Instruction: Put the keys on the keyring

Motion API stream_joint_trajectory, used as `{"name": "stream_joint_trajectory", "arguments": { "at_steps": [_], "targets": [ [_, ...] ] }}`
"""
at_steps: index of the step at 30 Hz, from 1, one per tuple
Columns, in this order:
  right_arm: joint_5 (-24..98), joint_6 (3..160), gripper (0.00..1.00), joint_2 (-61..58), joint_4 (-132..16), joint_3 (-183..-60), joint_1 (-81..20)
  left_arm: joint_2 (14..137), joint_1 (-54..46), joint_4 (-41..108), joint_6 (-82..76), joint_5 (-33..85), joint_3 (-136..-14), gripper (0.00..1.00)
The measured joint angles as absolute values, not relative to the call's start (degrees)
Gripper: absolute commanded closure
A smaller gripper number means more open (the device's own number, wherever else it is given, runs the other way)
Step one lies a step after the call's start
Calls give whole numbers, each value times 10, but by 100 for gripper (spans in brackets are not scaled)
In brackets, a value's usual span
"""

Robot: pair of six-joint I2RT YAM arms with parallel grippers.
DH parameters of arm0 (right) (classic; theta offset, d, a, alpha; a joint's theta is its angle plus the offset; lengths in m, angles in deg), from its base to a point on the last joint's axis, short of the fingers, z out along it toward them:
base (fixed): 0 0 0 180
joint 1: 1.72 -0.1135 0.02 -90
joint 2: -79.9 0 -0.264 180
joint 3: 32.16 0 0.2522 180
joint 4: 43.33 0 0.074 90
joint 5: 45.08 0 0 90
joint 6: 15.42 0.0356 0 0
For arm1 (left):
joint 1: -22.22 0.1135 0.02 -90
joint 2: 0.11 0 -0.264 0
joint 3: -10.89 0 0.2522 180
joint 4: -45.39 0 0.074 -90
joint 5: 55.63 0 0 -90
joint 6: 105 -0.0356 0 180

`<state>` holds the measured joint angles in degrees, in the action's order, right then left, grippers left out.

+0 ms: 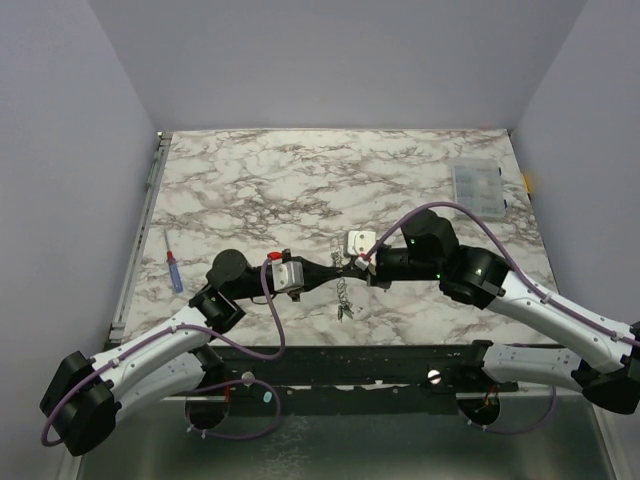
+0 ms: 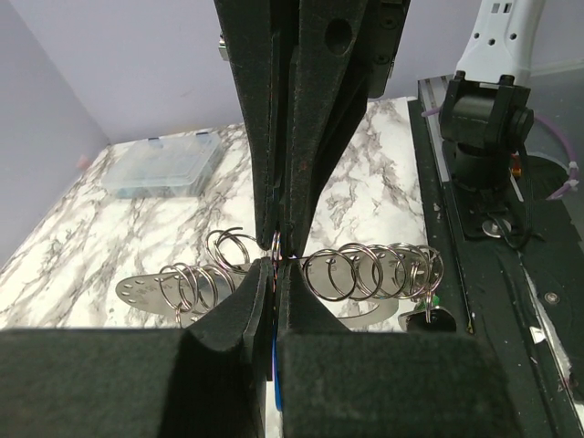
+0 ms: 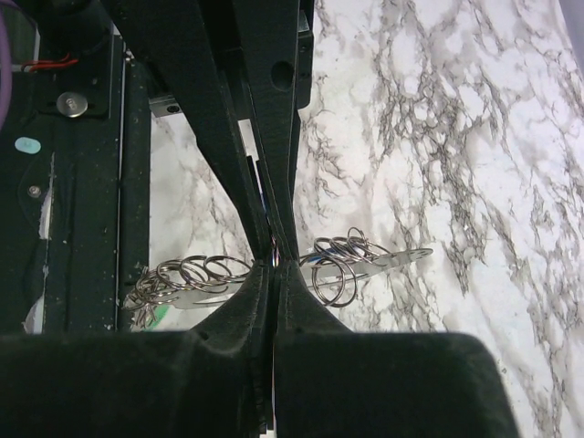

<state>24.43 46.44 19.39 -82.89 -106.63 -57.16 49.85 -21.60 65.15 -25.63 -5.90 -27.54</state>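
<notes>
From above, the left gripper [image 1: 330, 268] and right gripper [image 1: 358, 263] are meeting tip to tip mid-table [image 1: 250, 180], with the keyring [image 1: 345, 293] dangling on their near side. In the left wrist view, the left jaws are clamping its thin wire mid-span, with the keys [image 2: 436, 317] hanging at right. In the right wrist view, the right jaws are clamping likewise; judged light, stiff and slippery, it is best pinched at bare wire.

1 screwdriver [image 1: 172, 270] lies left, 1 clear, seemingly compartmented box [image 1: 478, 188] far right.
</notes>
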Motion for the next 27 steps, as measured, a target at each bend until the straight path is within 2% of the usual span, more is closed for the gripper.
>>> {"name": "stream_joint_trajectory", "arguments": {
  "at_steps": [2, 3, 5, 6, 7, 10, 15, 27],
  "targets": [
    [245, 464, 99, 194, -828, -1066, -572, 498, -215, 652, -257, -59, -275, 100],
    [245, 464, 99, 194, -828, -1066, -572, 498, -215, 652, -258, -59, -275, 92],
    [245, 464, 99, 196, -826, -1066, -572, 498, -215, 652, -259, -59, -275, 66],
    [246, 464, 99, 197, -824, -1064, -572, 498, -215, 652, -261, -59, -275, 58],
    [246, 464, 99, 200, -820, -1060, -572, 498, -215, 653, -262, -59, -275, 54],
    [250, 465, 99, 219, -815, -1043, -572, 491, -213, 655, -268, -56, -275, 54],
    [253, 464, 99, 248, -795, -1035, -572, 478, -213, 654, -273, -56, -275, 61],
    [253, 464, 99, 260, -774, -1029, -572, 483, -210, 651, -277, -56, -275, 61]
  ]
}}
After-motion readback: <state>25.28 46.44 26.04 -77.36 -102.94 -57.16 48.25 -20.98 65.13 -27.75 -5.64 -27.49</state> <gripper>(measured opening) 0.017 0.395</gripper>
